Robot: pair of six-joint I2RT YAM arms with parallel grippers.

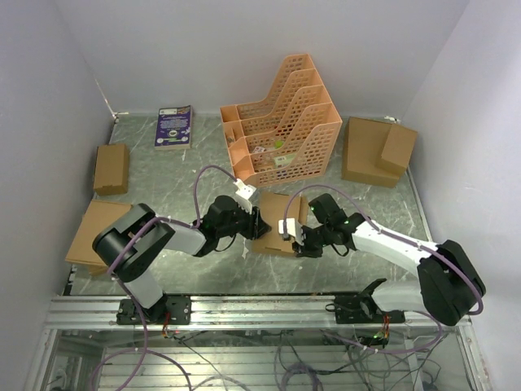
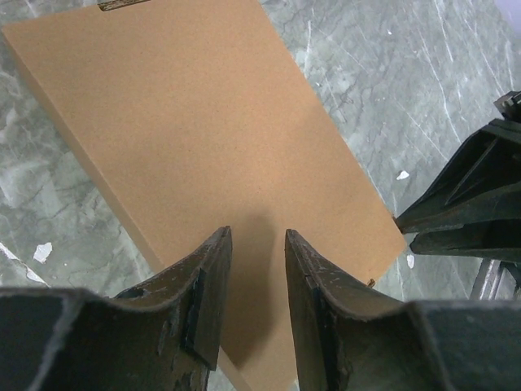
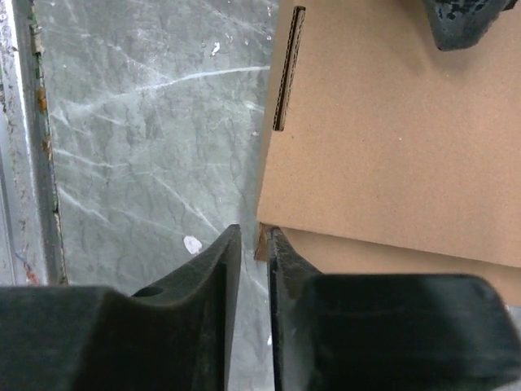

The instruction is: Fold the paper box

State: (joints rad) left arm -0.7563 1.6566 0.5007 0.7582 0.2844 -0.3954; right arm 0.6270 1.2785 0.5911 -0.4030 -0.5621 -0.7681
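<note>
The paper box [image 1: 273, 208] lies flat, its right end flap still open, on the grey table, between my two grippers. In the left wrist view its plain brown top [image 2: 203, 122] fills the middle of the frame. My left gripper [image 2: 255, 236] hovers over the box's left side, jaws a little apart with nothing between them; it also shows in the top view [image 1: 259, 221]. My right gripper [image 3: 254, 232] sits at a lower corner of the box [image 3: 391, 147], jaws almost closed with only a thin slit, nothing between them; in the top view it [image 1: 295, 238] is at the box's right front edge.
An orange lattice file rack [image 1: 281, 122] stands behind the box. A purple book [image 1: 174, 126] lies at the back left. Ready-made cardboard boxes sit at the left [image 1: 111, 168], front left [image 1: 94, 232] and back right [image 1: 376, 151]. The metal rail [image 1: 260, 309] runs along the front.
</note>
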